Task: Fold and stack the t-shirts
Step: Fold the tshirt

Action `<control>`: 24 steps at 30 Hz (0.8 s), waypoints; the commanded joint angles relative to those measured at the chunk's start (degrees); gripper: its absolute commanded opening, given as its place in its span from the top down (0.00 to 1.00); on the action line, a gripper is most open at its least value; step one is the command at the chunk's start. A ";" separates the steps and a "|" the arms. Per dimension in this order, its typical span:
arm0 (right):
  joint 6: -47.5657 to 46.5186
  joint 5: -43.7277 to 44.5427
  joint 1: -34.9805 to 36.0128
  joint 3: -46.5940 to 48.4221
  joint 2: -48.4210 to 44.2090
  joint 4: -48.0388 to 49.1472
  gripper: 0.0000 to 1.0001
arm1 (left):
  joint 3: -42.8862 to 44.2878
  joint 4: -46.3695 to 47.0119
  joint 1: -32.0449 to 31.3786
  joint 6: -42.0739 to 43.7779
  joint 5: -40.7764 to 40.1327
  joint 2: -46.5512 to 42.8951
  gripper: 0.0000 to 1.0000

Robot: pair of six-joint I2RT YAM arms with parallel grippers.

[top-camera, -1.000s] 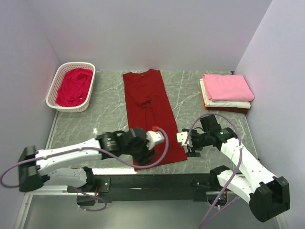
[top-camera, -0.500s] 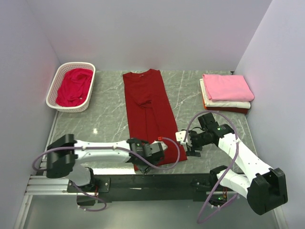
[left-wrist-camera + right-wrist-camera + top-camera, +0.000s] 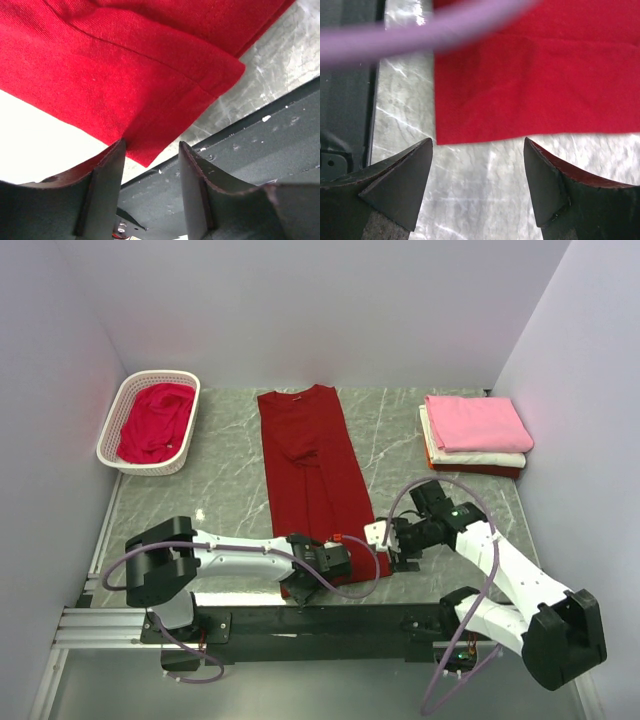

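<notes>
The grey marbled table (image 3: 220, 500) sits in a pale-walled booth. At its near edge, the left gripper (image 3: 150, 145) has dropped low and reached across to the hem of the dark red t-shirt (image 3: 125, 75) within the last second. Its fingers stand partly apart and are narrowing. The hem's left corner hangs between them and brushes one tip, but it is not pinched yet.

The right gripper (image 3: 477, 142) has stayed near the other corner. Its fingers are spread wide and hold nothing, and the hem lies just ahead of the tips. I judge both arms are setting up to lift the hem for a fold.

Beyond the fingers the shirt runs flat away. Far left, a crimson t-shirt (image 3: 155, 420) waits in the basket (image 3: 112, 425). Far right, the pink t-shirt (image 3: 475, 423) tops the white one (image 3: 480, 457).
</notes>
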 commanded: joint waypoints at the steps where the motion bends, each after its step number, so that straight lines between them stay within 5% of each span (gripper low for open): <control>1: 0.32 2.51 3.74 -2.15 -0.88 2.44 0.21 | 0.25 1.21 0.51 0.89 -0.41 1.23 0.49; 18: 1.91 14.29 17.80 -12.27 -4.76 16.33 0.21 | -0.28 2.36 1.39 0.72 0.04 3.97 0.91; 24: 3.84 17.28 22.11 -12.53 -2.56 18.98 0.25 | -0.45 2.62 2.27 0.45 0.38 -0.33 0.97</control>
